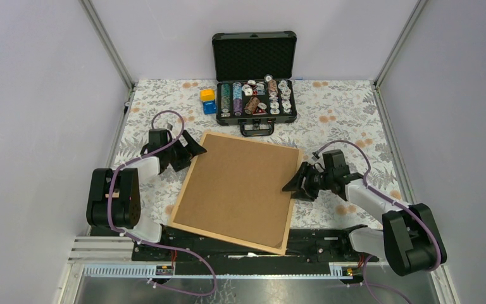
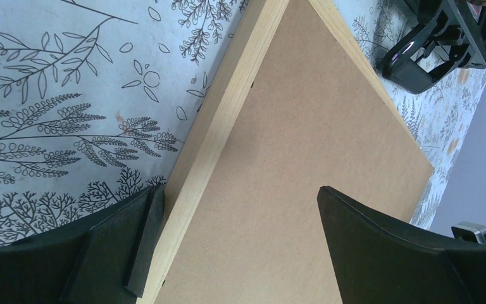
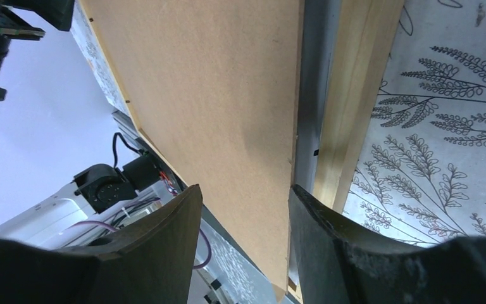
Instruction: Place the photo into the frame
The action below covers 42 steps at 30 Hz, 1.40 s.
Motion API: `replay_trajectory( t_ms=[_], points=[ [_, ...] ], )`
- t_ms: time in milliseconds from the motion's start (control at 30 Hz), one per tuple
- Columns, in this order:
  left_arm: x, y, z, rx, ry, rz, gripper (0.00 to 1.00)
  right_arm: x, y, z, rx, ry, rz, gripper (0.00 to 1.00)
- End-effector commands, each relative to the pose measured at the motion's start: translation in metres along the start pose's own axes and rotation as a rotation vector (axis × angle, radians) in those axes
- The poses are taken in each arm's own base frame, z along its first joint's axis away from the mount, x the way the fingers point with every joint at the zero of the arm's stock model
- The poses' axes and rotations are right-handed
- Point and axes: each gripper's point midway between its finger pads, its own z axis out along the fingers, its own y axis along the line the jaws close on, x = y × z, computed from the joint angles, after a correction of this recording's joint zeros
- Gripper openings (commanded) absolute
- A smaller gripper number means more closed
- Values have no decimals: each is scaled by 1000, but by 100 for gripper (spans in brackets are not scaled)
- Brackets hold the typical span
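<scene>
Frame (image 2: pixel 212 139) lies face down on the cloth (image 1: pixel 342 114), skewed, with the backing (image 1: pixel 237 190) sitting in its recess. That suits loading from the back.

Photo: not in any view. You can't tell whether it is under the backing or elsewhere.

Your left gripper (image 2: pixel 239 196) is spread wide at the far-left corner. One finger is outside the wood rail over the cloth, the other over the backing. Likely there to steady the frame, but it grips nothing yet.

Your right gripper (image 3: pixel 243 193) is half spread at the right edge, fingers either side of the backing's edge. A grey gap shows between board and rail, so the edge looks raised. My guess is that it is placed to lever the backing out. No pinch is visible.

Case (image 1: pixel 254 95) stands open at the far side, clear of the work.

Writing: none legible on the frame, backing or case.
</scene>
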Motion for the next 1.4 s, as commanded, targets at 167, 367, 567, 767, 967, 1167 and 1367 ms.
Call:
replay_trajectory(
  t_ms=[167, 367, 567, 767, 967, 1167, 1367],
  points=[
    [68, 4, -8, -18, 230, -91, 99, 4, 6, 11, 49, 74, -130, 61],
    [72, 1, -5, -25, 234, -69, 99, 3, -22, 21, 264, 124, -248, 65],
    [75, 1, -4, -32, 237, -60, 99, 0, -12, 20, 307, 109, -354, 67],
    [75, 3, -4, -39, 233, -54, 99, 0, 46, 15, 66, 31, -382, 68],
    [76, 4, -5, -44, 230, -54, 99, 2, 66, 17, -41, 23, -366, 68],
    [76, 3, -5, -36, 228, -54, 99, 5, 33, 36, 56, 87, -304, 68],
    [80, 0, -4, -24, 239, -42, 99, 3, 16, 47, 124, 105, -318, 68]
  ],
)
